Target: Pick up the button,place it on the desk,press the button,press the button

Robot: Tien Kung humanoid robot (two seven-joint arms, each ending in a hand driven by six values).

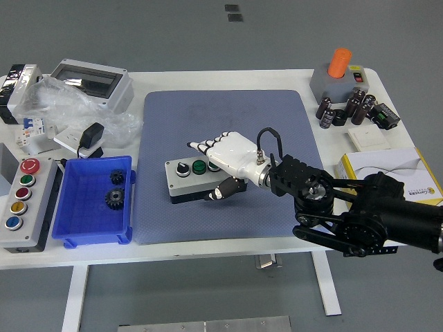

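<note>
A grey button box (184,178) with a black knob and two green buttons on top lies on the blue-grey mat (221,117) at the table's middle. It sits slightly askew, its right end under my hand. My right hand (206,171), white with a black arm behind it, is opening at the box: the fingers (201,147) stretch left above it and the thumb (216,194) is low by its near side. The box's right end and part of its top are hidden by the palm. The left arm is out of view.
A blue bin (86,211) holding two black gears stands left of the mat. A grey panel of coloured buttons (34,207) lies at the far left. An orange-topped switch box (339,72), dark capacitors (342,112) and a white-and-yellow box (387,173) are at the right.
</note>
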